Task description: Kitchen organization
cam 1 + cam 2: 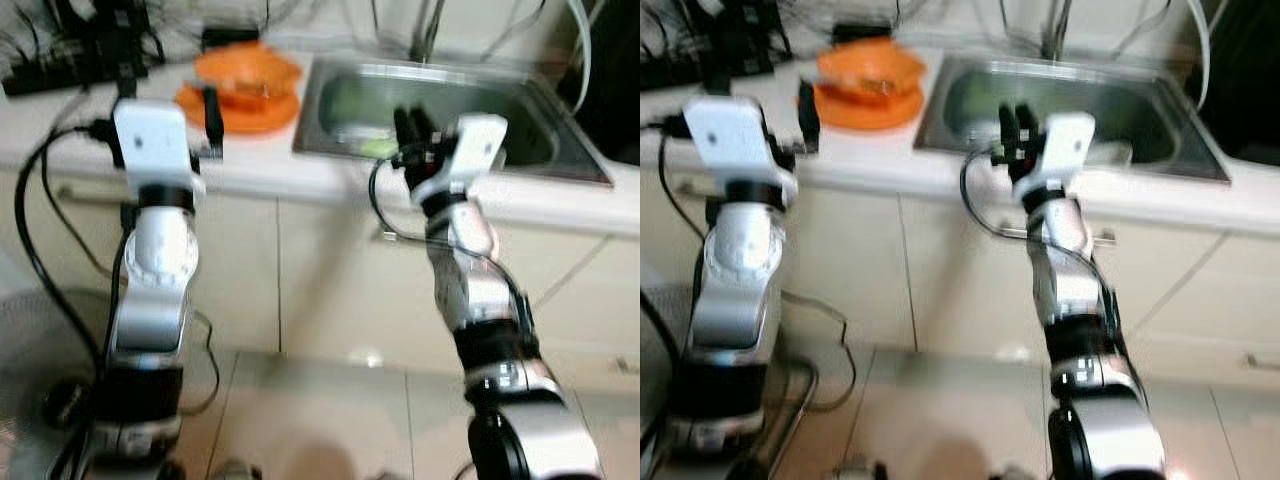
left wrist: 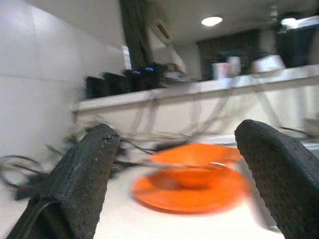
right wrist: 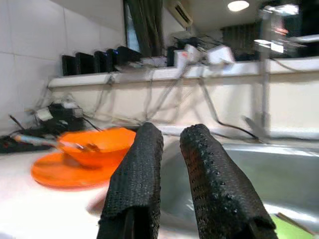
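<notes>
An orange bowl [image 1: 247,70] with a metal utensil [image 2: 164,164] in it sits on an orange plate [image 1: 238,108] on the white counter, just left of the steel sink [image 1: 520,105]. My left gripper [image 1: 170,105] is raised at the counter's front edge, facing the bowl. Its fingers [image 2: 89,169] are spread wide, open and empty. At the sink's near-left corner my right gripper [image 1: 414,125] is held up, its two fingers [image 3: 139,174] close together and shut on nothing. Something green [image 1: 380,148] lies in the sink basin.
A faucet [image 1: 430,30] rises behind the sink. Black chargers and tangled cables [image 1: 75,50] crowd the counter's back left. Cream cabinet doors [image 1: 330,270] stand below the counter, with tiled floor [image 1: 330,410] in front. A cable [image 1: 40,250] hangs along my left arm.
</notes>
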You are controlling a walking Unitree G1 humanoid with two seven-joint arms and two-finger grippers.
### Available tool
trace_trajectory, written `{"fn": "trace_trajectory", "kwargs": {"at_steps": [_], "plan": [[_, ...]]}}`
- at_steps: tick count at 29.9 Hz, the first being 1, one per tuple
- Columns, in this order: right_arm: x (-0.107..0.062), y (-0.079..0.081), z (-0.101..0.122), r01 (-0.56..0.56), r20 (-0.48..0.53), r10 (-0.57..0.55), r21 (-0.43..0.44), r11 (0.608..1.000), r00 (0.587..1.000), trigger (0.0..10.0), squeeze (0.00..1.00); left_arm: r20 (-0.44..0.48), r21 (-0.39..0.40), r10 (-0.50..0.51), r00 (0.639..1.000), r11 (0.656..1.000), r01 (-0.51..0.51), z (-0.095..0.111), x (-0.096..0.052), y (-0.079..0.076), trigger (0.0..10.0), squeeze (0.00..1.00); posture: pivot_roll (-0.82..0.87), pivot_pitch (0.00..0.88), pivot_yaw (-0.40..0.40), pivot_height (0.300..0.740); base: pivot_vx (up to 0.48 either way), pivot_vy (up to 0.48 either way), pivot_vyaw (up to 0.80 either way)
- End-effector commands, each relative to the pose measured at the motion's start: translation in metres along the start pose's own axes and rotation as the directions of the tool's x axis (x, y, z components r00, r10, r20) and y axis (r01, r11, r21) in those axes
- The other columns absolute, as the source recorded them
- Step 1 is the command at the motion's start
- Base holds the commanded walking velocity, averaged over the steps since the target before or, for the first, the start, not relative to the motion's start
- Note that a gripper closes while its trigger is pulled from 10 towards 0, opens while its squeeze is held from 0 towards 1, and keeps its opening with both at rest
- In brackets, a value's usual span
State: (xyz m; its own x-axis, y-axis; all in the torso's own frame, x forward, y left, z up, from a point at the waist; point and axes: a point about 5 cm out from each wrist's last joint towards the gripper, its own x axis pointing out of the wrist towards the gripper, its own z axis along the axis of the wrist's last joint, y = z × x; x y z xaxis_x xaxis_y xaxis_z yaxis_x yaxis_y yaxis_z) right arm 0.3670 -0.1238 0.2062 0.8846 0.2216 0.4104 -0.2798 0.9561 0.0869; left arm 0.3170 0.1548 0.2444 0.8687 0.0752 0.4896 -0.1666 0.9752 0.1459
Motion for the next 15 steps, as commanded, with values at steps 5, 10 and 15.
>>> {"fn": "trace_trajectory", "kwargs": {"at_steps": [5,10,15], "plan": [[0.002,0.000,0.002,-0.001,0.001,0.001,-0.006,1.000,1.000,10.0,0.00,0.001,0.012,-0.004,1.000,1.000,0.004,0.002,-0.003,0.001,10.0,0.00,0.01,0.081,-0.045,0.740,0.000,0.000,0.00],[0.001,0.001,0.000,-0.008,-0.012,0.007,-0.024,1.000,1.000,10.0,0.00,-0.037,-0.005,-0.015,0.999,1.000,0.015,-0.006,-0.009,0.001,10.0,0.00,0.01,0.081,-0.044,0.740,0.000,0.000,0.09],[0.001,-0.001,0.001,0.002,-0.005,-0.002,-0.021,1.000,1.000,10.0,0.00,-0.043,-0.004,-0.009,0.999,1.000,0.009,-0.007,-0.008,0.002,10.0,0.00,0.02,0.081,-0.047,0.740,0.000,0.000,0.67]]}}
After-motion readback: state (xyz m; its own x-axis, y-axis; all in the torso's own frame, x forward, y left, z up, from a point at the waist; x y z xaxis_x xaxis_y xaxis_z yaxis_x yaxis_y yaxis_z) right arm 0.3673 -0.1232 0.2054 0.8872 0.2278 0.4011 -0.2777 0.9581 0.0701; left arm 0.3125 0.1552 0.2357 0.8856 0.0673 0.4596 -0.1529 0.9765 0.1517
